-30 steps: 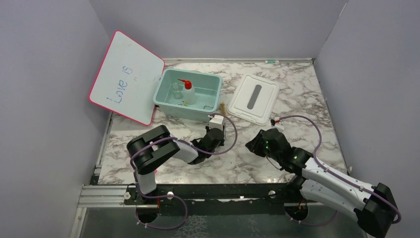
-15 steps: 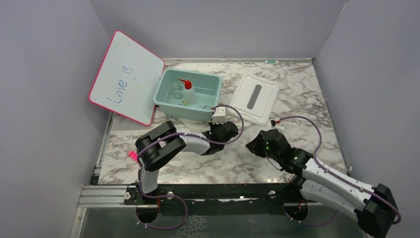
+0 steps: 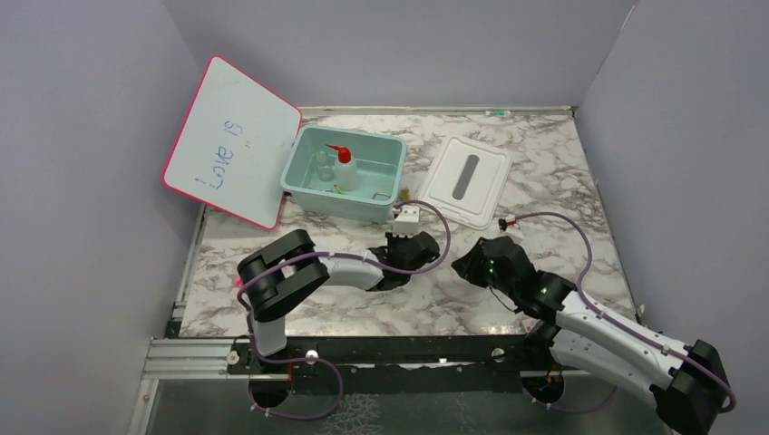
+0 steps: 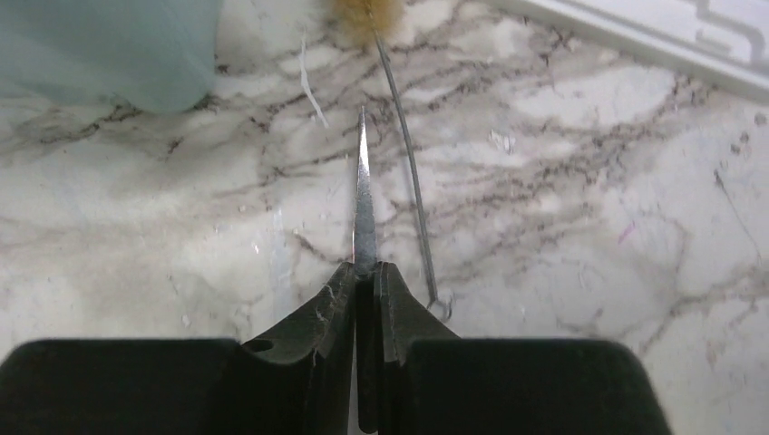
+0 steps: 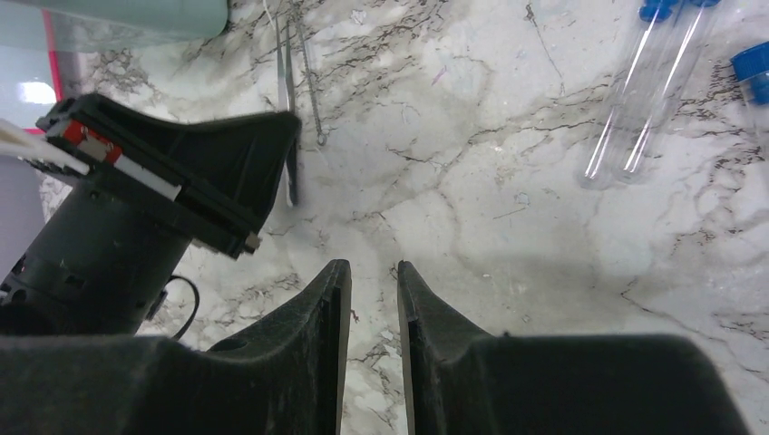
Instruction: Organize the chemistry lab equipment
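My left gripper point(image 4: 365, 269) is shut on a thin metal tool point(image 4: 364, 195) that points out over the marble, seen edge-on. In the top view the left gripper point(image 3: 405, 251) is low, just in front of the teal bin point(image 3: 308, 186). The bin holds the squeeze bottle with the red nozzle point(image 3: 343, 163) and small vials point(image 3: 322, 163). A wire-handled brush point(image 4: 410, 172) lies just right of the held tool. My right gripper point(image 5: 373, 269) is open only narrowly, empty, above bare marble. Clear tubes with blue caps point(image 5: 639, 91) lie to its far right.
A white bin lid point(image 3: 465, 179) lies right of the bin. The pink-edged whiteboard point(image 3: 231, 140) leans at the back left. A pink marker point(image 3: 240, 284) peeks out by the left arm's elbow. Grey walls enclose the table.
My left gripper has moved only slightly at the bin's front, with the metal tool in it. The right arm has not moved.
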Robot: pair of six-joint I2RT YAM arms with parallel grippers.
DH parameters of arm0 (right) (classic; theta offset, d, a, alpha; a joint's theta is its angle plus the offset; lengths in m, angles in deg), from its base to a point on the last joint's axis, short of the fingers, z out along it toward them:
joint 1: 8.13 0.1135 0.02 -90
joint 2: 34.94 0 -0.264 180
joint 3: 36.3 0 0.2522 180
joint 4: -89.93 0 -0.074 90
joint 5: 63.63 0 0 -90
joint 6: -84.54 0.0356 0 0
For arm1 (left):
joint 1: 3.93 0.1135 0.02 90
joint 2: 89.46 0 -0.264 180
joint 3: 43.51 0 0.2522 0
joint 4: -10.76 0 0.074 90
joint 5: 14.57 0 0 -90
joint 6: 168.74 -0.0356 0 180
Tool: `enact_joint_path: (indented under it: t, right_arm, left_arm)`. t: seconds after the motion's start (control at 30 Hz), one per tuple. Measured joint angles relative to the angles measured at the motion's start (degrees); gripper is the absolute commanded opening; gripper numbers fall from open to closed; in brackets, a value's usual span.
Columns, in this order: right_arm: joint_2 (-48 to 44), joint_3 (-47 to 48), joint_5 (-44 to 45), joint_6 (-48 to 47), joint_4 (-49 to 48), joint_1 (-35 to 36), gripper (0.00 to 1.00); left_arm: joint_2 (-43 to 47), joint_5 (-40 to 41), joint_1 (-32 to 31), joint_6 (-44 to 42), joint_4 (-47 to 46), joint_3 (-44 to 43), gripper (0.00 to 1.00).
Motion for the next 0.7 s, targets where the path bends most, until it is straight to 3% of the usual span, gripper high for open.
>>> enact_joint_path:
  t: [0.37, 0.7]
  right_arm:
    - [-2.51, 0.00, 1.66, -0.15, 1.86, 0.00, 0.30]
    - [-2.60, 0.00, 1.77, -0.13, 2.64, 0.00, 0.30]
  left_arm:
    - [17.07, -8.55, -0.57, -4.26, 13.75, 2.51, 0.14]
    - [26.38, -7.34, 5.05, -9.84, 18.10, -9.84, 0.14]
